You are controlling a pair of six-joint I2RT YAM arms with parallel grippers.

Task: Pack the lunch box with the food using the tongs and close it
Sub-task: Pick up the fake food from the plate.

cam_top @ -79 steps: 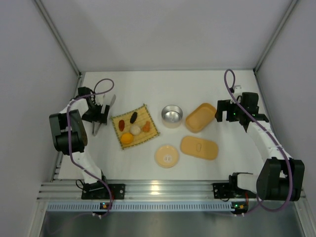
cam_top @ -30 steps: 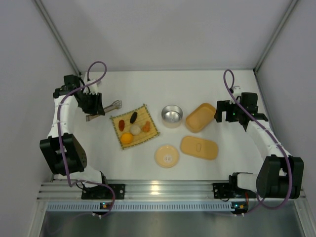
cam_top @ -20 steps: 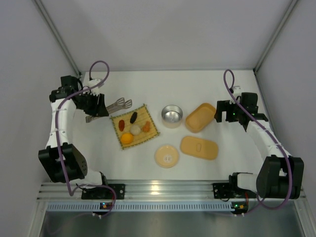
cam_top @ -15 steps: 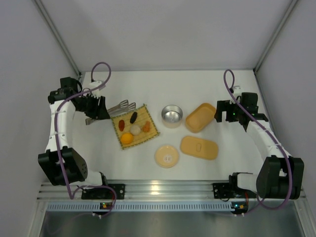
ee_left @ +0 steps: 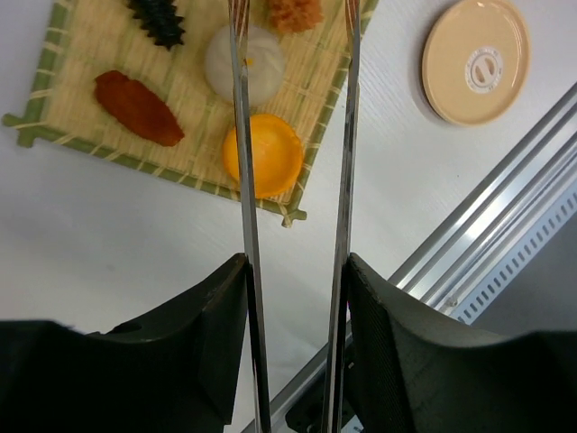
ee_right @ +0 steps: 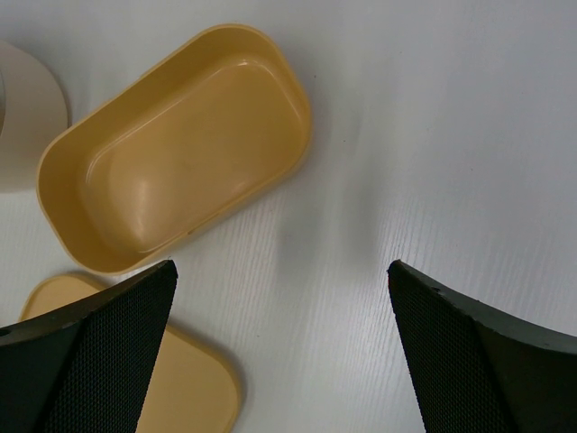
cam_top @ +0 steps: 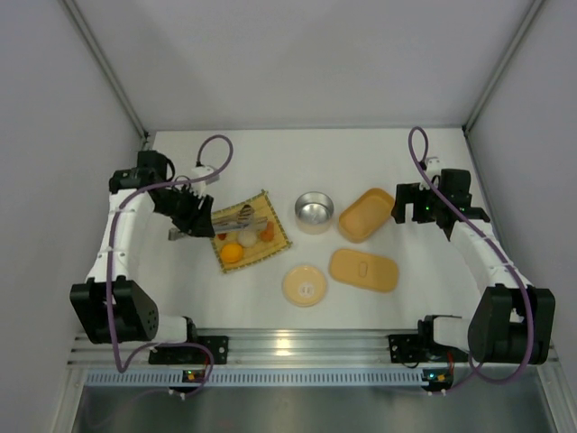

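Since the earlier picture the left gripper has swung inward from the left side of the table, and the tongs it carries have come over the mat.

From above, the lunch box lies open to the right of a metal bowl. Its lid lies just in front of it, and the right gripper is beside the box.

In the left wrist view, the fingers are about half closed on the two tong arms. The arms stand apart above the white ball and the orange ball.

In the right wrist view, the right gripper is spread wide and holds nothing. It is over bare table next to the empty lunch box.
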